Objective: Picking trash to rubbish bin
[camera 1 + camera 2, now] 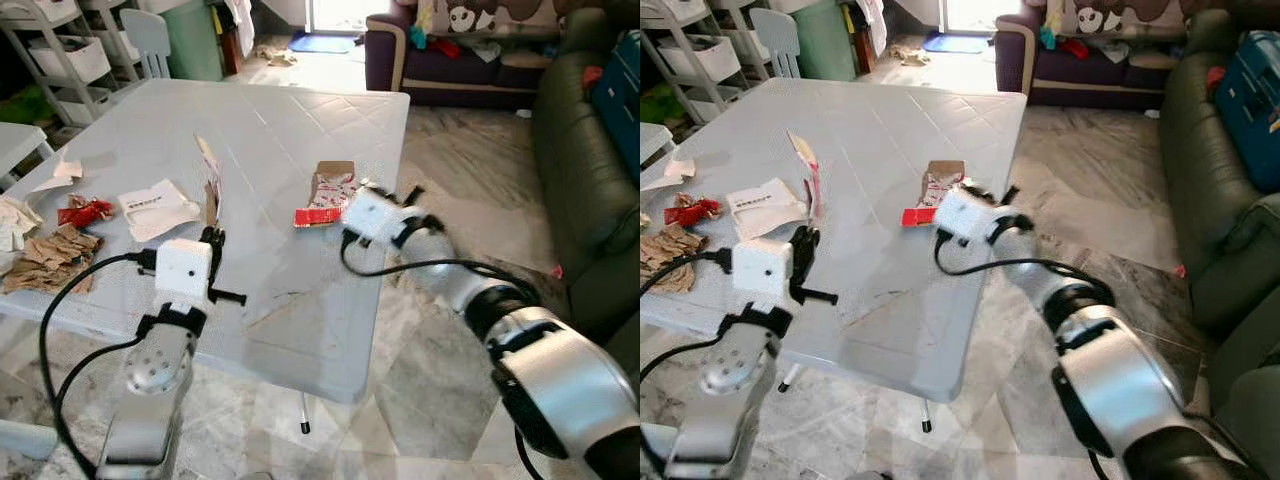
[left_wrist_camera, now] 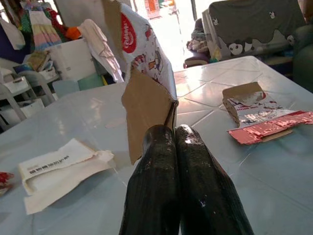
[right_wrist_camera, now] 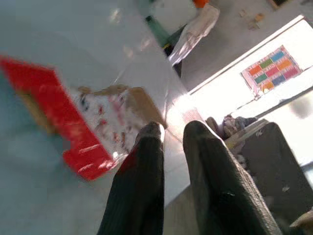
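My left gripper [image 1: 212, 238] is shut on a torn piece of snack carton [image 1: 210, 175], printed white and red outside and brown inside, held upright just above the grey table [image 1: 260, 120]. The left wrist view has the black fingers [image 2: 156, 142] pressed together on the carton piece's [image 2: 146, 98] lower edge. A flattened red and white carton [image 1: 325, 200] lies near the table's right edge. My right gripper [image 1: 346, 206] is at its right side, and a narrow gap shows between the two fingers [image 3: 149, 142] beside the red flap [image 3: 63, 127].
A white envelope [image 1: 155, 207], a red wrapper [image 1: 85, 210], crumpled brown paper [image 1: 50, 255] and white scraps [image 1: 58, 172] lie on the table's left side. A green sofa [image 1: 590, 170] stands to the right, a dark sofa [image 1: 450, 60] behind, shelves [image 1: 60, 50] at far left.
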`<state>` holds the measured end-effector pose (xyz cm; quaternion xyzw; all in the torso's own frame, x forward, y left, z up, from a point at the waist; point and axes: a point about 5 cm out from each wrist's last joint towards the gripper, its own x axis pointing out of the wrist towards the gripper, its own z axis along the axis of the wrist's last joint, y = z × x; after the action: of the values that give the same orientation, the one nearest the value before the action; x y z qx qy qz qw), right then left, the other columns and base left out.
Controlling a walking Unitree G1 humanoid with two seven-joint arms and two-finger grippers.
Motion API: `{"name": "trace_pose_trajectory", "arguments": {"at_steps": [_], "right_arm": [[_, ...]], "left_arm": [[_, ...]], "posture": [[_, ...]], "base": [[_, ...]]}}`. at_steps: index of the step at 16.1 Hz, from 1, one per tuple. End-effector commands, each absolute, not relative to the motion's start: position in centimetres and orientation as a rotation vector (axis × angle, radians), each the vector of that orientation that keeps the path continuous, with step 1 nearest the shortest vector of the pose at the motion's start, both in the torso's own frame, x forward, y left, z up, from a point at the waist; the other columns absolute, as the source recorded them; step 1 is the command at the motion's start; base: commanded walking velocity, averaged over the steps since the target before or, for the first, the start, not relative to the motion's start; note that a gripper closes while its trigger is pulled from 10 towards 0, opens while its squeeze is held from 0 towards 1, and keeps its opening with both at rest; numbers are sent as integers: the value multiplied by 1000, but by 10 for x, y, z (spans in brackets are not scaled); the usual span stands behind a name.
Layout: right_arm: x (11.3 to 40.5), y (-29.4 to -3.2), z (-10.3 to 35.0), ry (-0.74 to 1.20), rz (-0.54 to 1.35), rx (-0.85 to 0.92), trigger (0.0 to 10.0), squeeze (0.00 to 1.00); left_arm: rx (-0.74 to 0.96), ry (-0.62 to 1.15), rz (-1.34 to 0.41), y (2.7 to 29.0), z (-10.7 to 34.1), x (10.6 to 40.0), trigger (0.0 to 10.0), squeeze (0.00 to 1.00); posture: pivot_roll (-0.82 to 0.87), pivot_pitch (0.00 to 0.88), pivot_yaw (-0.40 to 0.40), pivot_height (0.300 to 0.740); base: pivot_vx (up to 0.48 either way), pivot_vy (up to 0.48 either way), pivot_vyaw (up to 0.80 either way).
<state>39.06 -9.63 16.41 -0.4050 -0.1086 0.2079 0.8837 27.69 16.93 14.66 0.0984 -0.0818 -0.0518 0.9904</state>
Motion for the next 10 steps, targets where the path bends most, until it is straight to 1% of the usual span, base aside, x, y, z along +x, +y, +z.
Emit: {"name": "trace_pose_trajectory", "arguments": {"at_steps": [1, 2, 3, 4, 5, 7, 8, 10], "right_arm": [[390, -97, 173, -272, 446, -760, 10000, 1000], [390, -99, 174, -279, 450, -741, 10000, 1000], [390, -103, 179, -293, 445, -659, 10000, 1000], [386, -115, 185, -328, 446, -547, 10000, 1000], [381, -126, 187, -350, 444, -478, 10000, 1000], [365, -145, 186, -360, 431, -369, 10000, 1000], [352, -156, 183, -339, 395, -279, 10000, 1000], [332, -163, 178, -337, 373, -256, 10000, 1000]], "left_arm": [[199, -178, -90, 169, 149, 282, 0, 0], [196, -178, -87, 169, 149, 283, 0, 0], [180, -176, -78, 168, 149, 287, 0, 0], [166, -180, -82, 166, 150, 291, 0, 0], [158, -185, -85, 163, 150, 293, 0, 0], [137, -182, -94, 160, 149, 299, 0, 0], [125, -180, -96, 158, 149, 302, 0, 0], [104, -185, -98, 157, 152, 308, 0, 0]], "posture": [[128, 16, 19, 740], [128, 16, 19, 740], [109, 8, 22, 740], [67, 0, 33, 740], [48, 0, 40, 740], [-2, 0, 64, 740], [-19, 0, 72, 740], [-37, 0, 79, 740]], "base": [[0, 0, 0], [0, 0, 0], [0, 0, 0], [0, 0, 0], [0, 0, 0], [0, 0, 0], [0, 0, 0], [0, 0, 0]]}}
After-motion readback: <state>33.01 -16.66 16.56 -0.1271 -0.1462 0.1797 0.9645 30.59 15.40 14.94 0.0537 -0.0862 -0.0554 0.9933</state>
